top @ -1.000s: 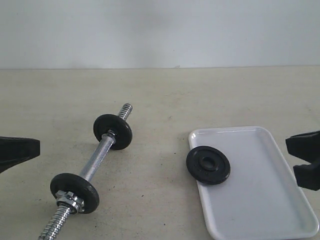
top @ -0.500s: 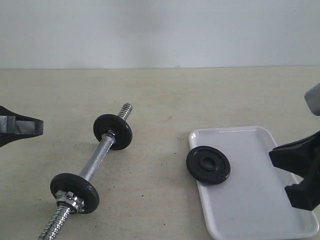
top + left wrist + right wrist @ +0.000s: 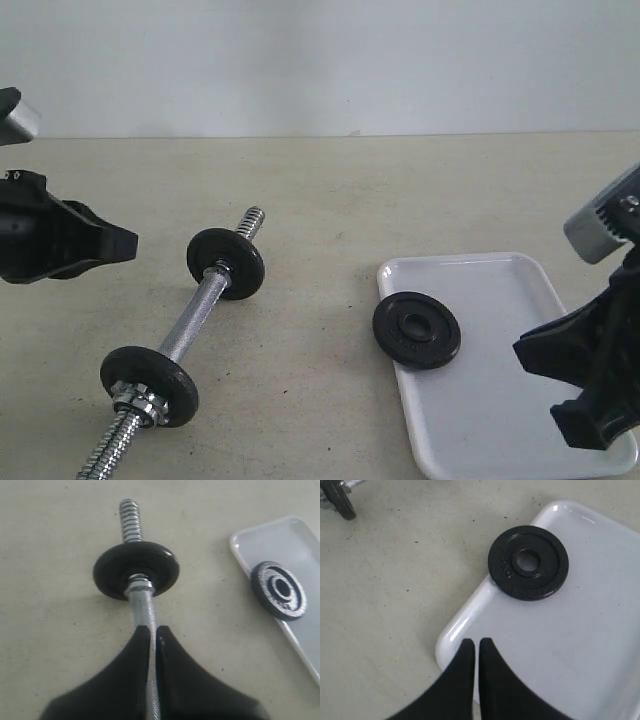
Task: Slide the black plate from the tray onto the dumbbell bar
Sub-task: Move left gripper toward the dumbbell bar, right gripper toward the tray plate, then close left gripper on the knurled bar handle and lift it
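Both arms came in over the last second. Left fingers sat above the dumbbell bar, well apart from the tray. Right fingers sat over the tray, near the black plate. Both pairs were closed and empty. The plate hadn't moved: flat on the tray's bar-side edge, partly overhanging the rim. The bar lay on the worktop beside the tray, untouched. My read: approach only, pick not started, and the left fingers need to open first.
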Action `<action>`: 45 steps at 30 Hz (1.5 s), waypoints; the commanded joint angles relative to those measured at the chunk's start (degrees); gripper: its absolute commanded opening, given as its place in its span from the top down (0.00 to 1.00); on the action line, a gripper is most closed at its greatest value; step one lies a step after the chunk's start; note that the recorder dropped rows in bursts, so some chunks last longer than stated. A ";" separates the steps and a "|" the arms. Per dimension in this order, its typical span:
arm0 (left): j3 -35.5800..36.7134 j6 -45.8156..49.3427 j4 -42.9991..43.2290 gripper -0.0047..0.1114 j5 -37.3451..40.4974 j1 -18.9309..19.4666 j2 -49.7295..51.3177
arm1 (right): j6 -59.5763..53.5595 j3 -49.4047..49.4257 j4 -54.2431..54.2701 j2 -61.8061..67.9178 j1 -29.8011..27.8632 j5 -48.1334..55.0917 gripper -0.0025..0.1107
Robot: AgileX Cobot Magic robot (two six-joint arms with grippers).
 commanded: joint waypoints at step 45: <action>-14.73 -24.13 29.33 0.92 4.78 -8.03 24.68 | 2.63 -0.32 0.54 11.08 0.16 -8.82 0.98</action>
